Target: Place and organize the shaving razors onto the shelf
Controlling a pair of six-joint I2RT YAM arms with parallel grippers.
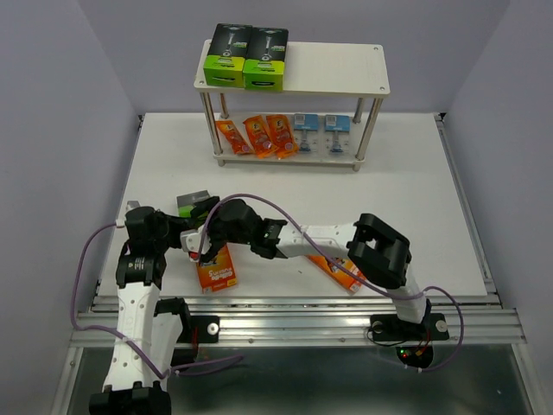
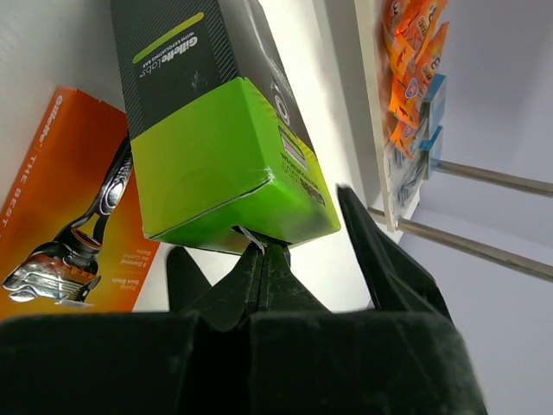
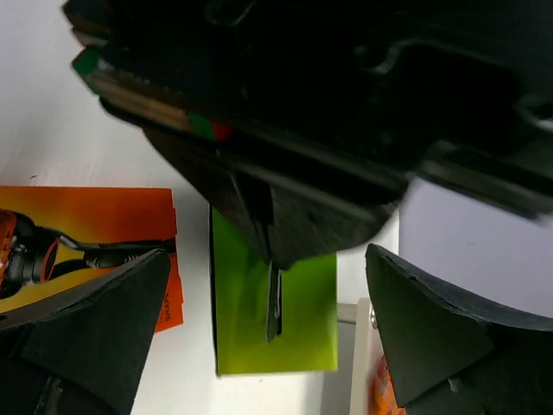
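Note:
A black-and-lime-green razor box (image 1: 193, 205) is held above the table; in the left wrist view (image 2: 220, 147) its green end faces me. My left gripper (image 1: 195, 226) (image 2: 263, 251) is shut, its tips pinching a thin tab at that end's lower edge. My right gripper (image 1: 212, 233) (image 3: 268, 341) is open wide, just behind the left fingers and facing the same green end (image 3: 302, 328). A flat orange box (image 1: 216, 270) (image 2: 69, 207) (image 3: 86, 220) lies beside them. The shelf (image 1: 337, 69) holds two black-and-green boxes (image 1: 246, 56) on top, with orange packets (image 1: 259, 134) and blue blister packs (image 1: 320, 130) below.
Another orange razor pack (image 1: 344, 275) lies under the right forearm near the table's front edge. The left arm's purple cable (image 1: 86, 268) loops at the front left. Walls close in the table at the left, right and back.

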